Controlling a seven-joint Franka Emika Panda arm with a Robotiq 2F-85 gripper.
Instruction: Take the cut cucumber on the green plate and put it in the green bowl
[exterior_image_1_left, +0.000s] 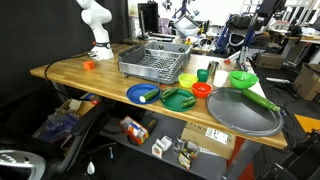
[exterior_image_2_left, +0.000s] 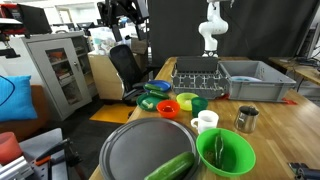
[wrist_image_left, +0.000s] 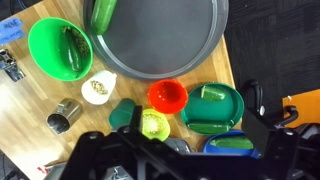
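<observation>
In the wrist view the dark green plate (wrist_image_left: 232, 104) lies near the table's edge. The cut cucumber (wrist_image_left: 211, 92), a short green chunk, rests on its upper part, with a longer green piece below it. My gripper (wrist_image_left: 196, 128) is open and empty, high above the plate, its dark fingers framing it. The lime-green bowl (wrist_image_left: 45, 50) sits far to the upper left and holds a thin green stick. In both exterior views the plate (exterior_image_1_left: 180, 100) (exterior_image_2_left: 149, 101) and the bowl (exterior_image_1_left: 243, 79) (exterior_image_2_left: 224, 152) show, and the gripper is in frame near the top.
A large grey tray (wrist_image_left: 160, 40) with a whole cucumber (wrist_image_left: 102, 12) on its rim lies between bowl and plate. An orange-red bowl (wrist_image_left: 167, 96), dark green cup (wrist_image_left: 125, 112), white cup (wrist_image_left: 98, 88), metal cup (wrist_image_left: 65, 118) and blue plate (wrist_image_left: 222, 151) stand close by. A dish rack (exterior_image_1_left: 155, 60) stands behind.
</observation>
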